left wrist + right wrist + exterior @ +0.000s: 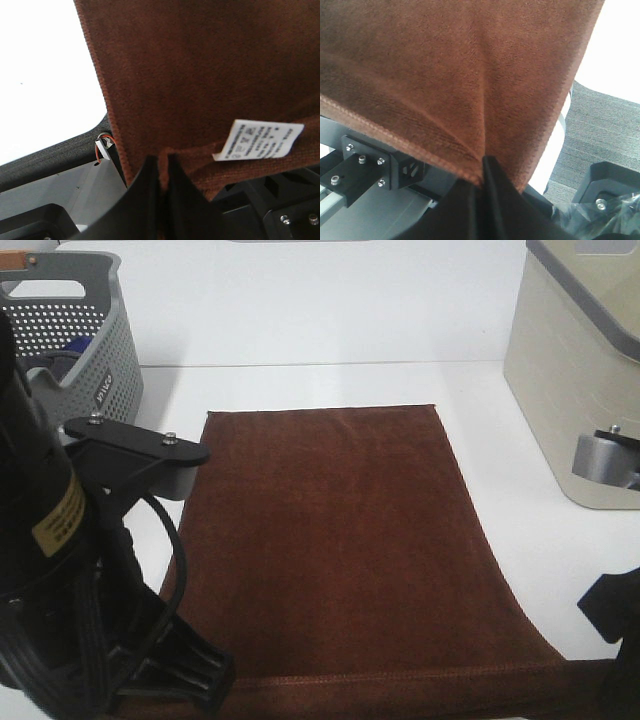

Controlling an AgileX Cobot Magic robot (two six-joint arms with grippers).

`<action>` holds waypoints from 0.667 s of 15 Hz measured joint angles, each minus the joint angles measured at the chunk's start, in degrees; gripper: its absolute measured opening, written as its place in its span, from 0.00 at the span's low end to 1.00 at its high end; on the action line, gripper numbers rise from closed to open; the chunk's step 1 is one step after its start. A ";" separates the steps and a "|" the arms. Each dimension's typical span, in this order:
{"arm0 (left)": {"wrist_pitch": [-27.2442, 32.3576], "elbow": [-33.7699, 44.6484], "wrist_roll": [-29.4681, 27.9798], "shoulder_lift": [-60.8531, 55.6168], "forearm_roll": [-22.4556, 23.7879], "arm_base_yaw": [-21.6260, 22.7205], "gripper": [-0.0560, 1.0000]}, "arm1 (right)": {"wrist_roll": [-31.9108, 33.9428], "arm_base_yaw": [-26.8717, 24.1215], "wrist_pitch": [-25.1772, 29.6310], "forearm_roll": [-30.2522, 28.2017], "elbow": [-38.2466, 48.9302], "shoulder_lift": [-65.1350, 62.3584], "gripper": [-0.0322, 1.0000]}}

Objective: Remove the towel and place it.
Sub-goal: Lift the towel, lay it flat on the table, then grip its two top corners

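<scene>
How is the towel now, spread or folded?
Spread: the towel is one flat sheet over the table, near corners pinched by the left end effector and the right end effector.

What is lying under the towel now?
Only the white table shows around the towel. Anything beneath it is covered. The left gripper and right gripper pinch its near hem.

On the table (300, 380), towel (340, 540) at centre, basket (70, 340) at back left, container (570, 390) at back right.
</scene>
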 joint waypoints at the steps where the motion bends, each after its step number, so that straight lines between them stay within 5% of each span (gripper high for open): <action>1: 0.80 0.06 -0.06 0.00 -0.06 0.00 0.13 | 0.00 0.00 0.00 -0.57 0.00 0.00 0.08; 3: 2.64 0.34 -0.17 -0.06 -0.52 0.00 0.39 | 0.00 -0.06 0.00 -1.60 0.00 -0.06 0.25; 4: 2.64 0.34 -0.17 -0.06 -0.52 0.00 0.39 | 0.00 -0.06 0.00 -1.60 0.00 -0.06 0.25; 5: 3.21 0.40 0.46 -0.11 -0.52 0.00 0.63 | 0.00 -0.06 0.17 -2.18 0.00 -0.06 0.45; 6: 3.32 0.46 0.57 -0.11 -0.52 0.00 0.72 | -0.06 -0.06 0.52 -2.41 0.00 -0.06 0.57; 8: 3.32 0.46 0.69 -0.17 -0.52 0.00 0.76 | -0.74 -0.06 1.09 -2.46 0.00 -0.06 0.71; 10: 3.44 0.46 0.74 -0.23 0.57 0.00 0.77 | -1.09 -0.06 1.03 -2.92 0.00 -0.34 0.73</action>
